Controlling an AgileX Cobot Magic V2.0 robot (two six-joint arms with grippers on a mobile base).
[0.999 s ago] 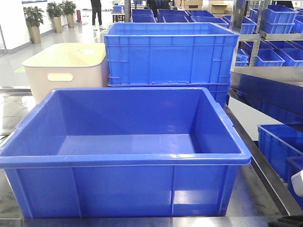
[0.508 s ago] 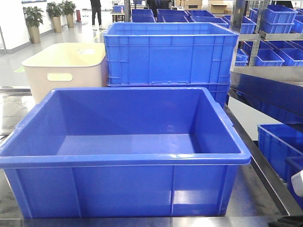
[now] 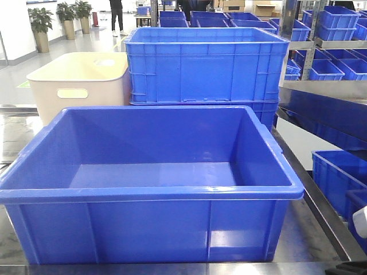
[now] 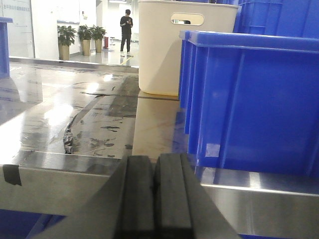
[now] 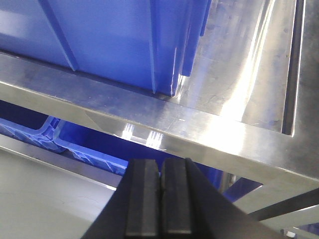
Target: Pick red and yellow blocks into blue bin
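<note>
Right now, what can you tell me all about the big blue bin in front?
The big blue bin is a wide rectangular plastic crate with smooth, sloping walls and a thick rolled rim. Its floor shines a little, and nothing lies inside it. It stands upright on the shiny metal table. Behind it are a cream tub and ribbed blue crates; whether they touch it cannot be told.

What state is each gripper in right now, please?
Left gripper: closed, holding nothing.
Right gripper: closed, holding nothing.

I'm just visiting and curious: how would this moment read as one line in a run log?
bin: empty | blocks: not in view | left end effector: shut, empty | right end effector: shut, empty
</note>
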